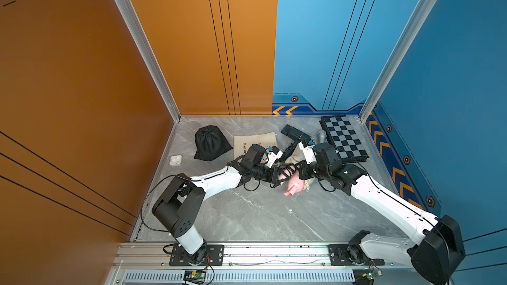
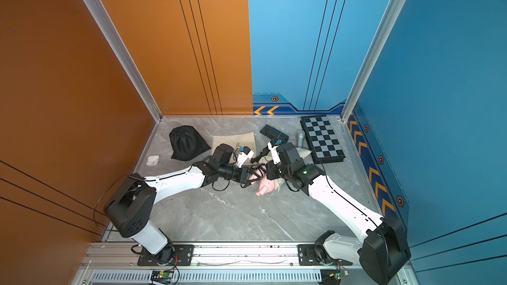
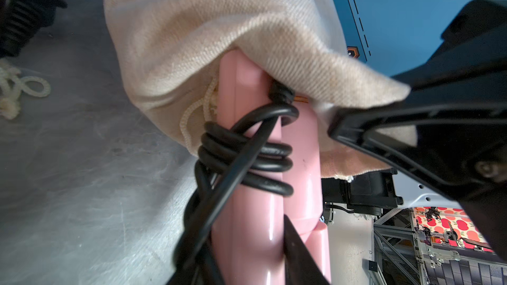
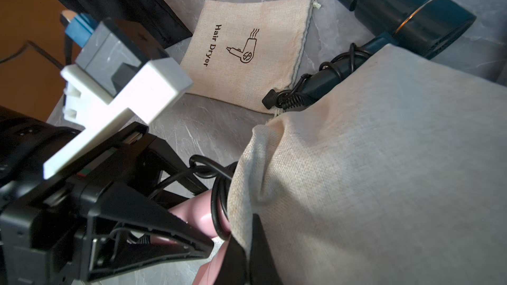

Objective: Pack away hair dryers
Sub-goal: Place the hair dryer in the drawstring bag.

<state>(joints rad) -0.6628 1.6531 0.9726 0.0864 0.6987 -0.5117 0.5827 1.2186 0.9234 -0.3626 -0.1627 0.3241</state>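
Bearing surface: grey marble-veined tabletop [image 1: 247,215], flat, with silver rail [image 1: 260,253] along near edge.
Room: orange wall [image 1: 82,78] on one side and part of back, blue wall [image 1: 329,37] across rest of back and other side.
Left gripper [image 1: 282,176]: part-closed, clamps handle of pink hair dryer [image 1: 294,187]; fingers [image 4: 142,212] on either side of handle, right beside wound black cord [image 3: 247,160].
Right gripper [image 1: 298,174]: closed tight, pinches mouth hem of beige bag [image 4: 384,174], lifts hem over handle tip.
Pink hair dryer: mid-table between both grippers, handle tip just under bag hem, rear of body in bag mouth, nozzle end outside bag toward near edge.
Black hair dryer [image 1: 295,132]: lies on table toward back, corded handle partly hidden behind beige bag.
Flat beige bag [image 1: 255,143]: printed "Hair Dryer", flat on table behind left gripper.
Black drawstring bag [image 1: 211,143]: bunched, toward orange side.
Chessboard [image 1: 344,138]: back corner by blue wall.
Grey microphone [image 1: 321,136]: between black hair dryer and chessboard.
White earbud case [image 1: 175,160]: near orange wall, apart from the rest.
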